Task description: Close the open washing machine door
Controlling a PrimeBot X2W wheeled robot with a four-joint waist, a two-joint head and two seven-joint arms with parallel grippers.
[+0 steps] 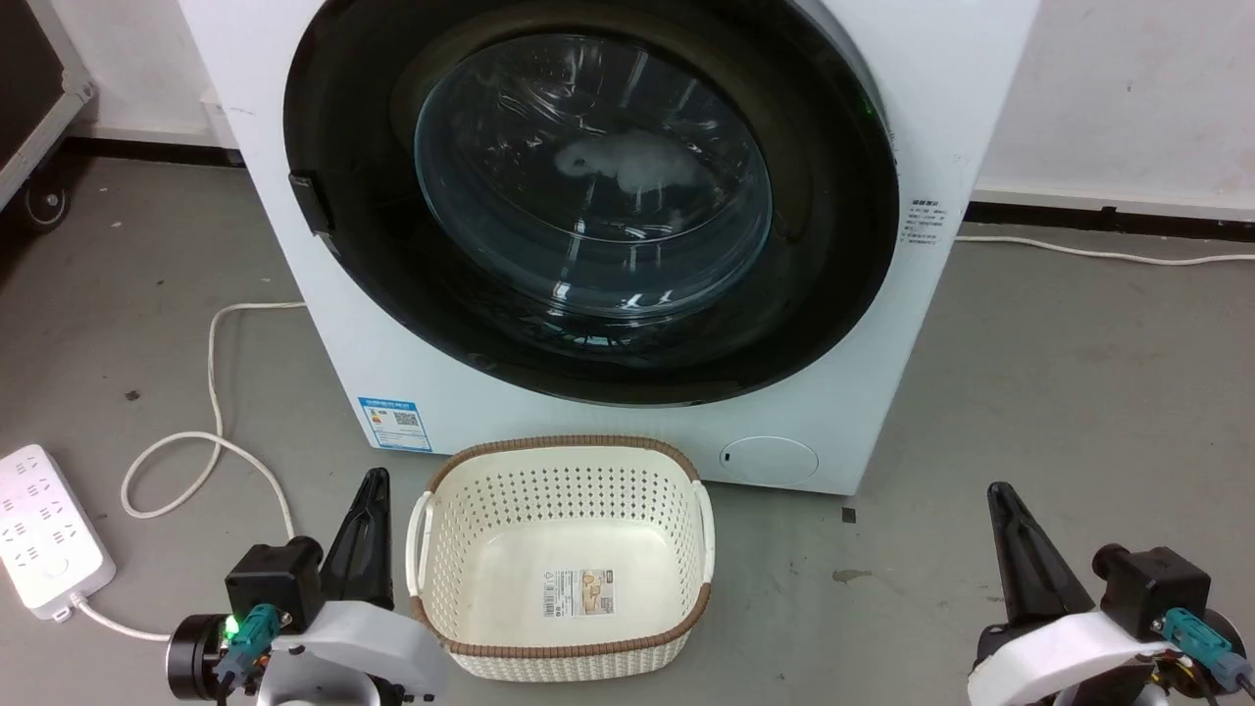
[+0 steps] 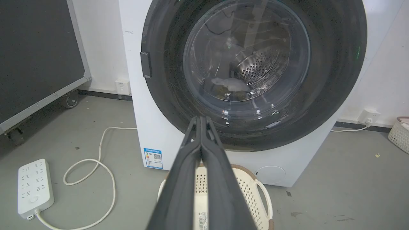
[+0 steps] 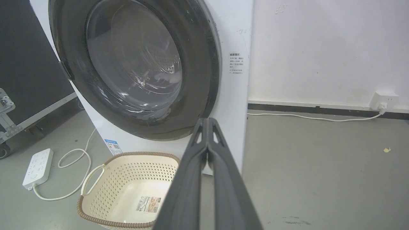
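Note:
The white washing machine (image 1: 927, 118) stands ahead, and its round black door (image 1: 833, 245) with the bulging glass window lies flat against the machine front. A pale cloth shows through the glass. The door (image 2: 332, 80) also faces the left wrist camera, and the door (image 3: 198, 80) shows at an angle in the right wrist view. My left gripper (image 1: 371, 482) is low at the left, fingers pressed together and holding nothing. My right gripper (image 1: 998, 495) is low at the right, likewise shut and empty. Both are well short of the machine.
A cream perforated basket (image 1: 564, 471) sits on the floor just before the machine, between my grippers. A white power strip (image 1: 44, 529) and its looped cable (image 1: 211, 392) lie at the left. A black wheeled case (image 2: 38, 57) stands at the far left.

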